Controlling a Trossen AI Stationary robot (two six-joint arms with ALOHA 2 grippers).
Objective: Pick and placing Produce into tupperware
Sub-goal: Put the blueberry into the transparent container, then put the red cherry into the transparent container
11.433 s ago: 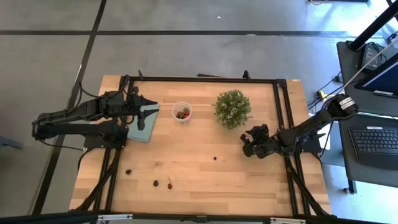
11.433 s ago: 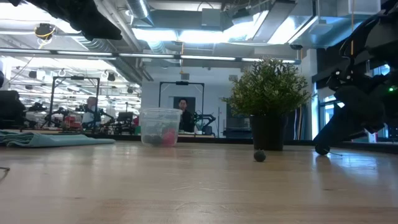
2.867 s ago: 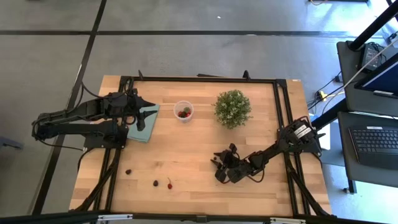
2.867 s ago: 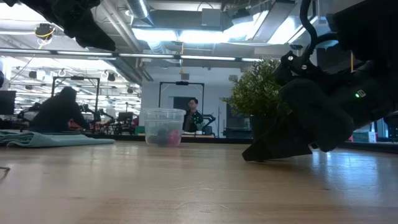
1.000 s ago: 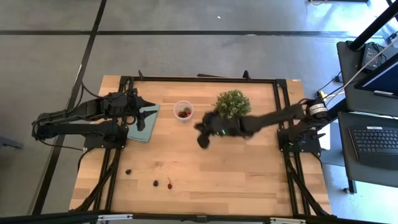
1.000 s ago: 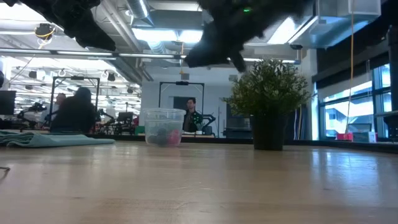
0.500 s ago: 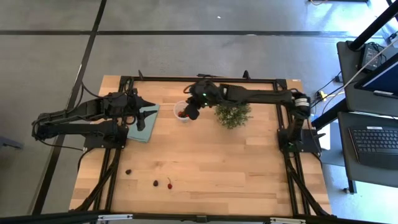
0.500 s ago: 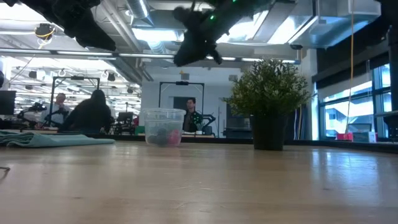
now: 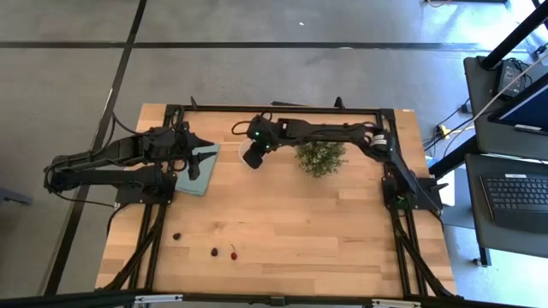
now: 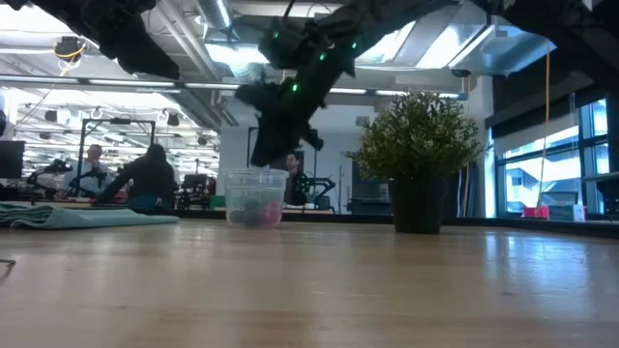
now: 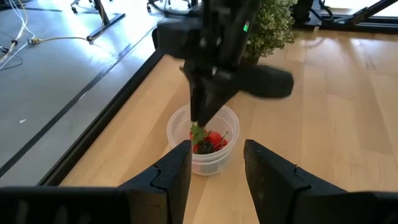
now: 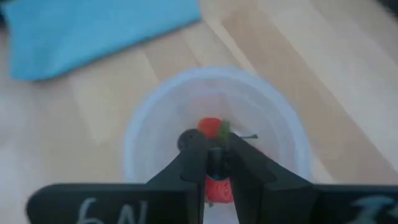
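Right wrist view puts my right pincer (image 12: 216,163) directly above the clear cup (image 12: 143,134), fingers narrow, pinching a dark berry (image 12: 216,160) over strawberries (image 12: 210,127) inside. My left pincer (image 11: 216,165) waits half-open over the teal cloth (image 9: 205,165) on the counter (image 9: 291,231).

Clear tupperware (image 11: 204,146) (whitish rim), red produce (image 11: 213,139) inside; teal cloth (image 9: 199,168).
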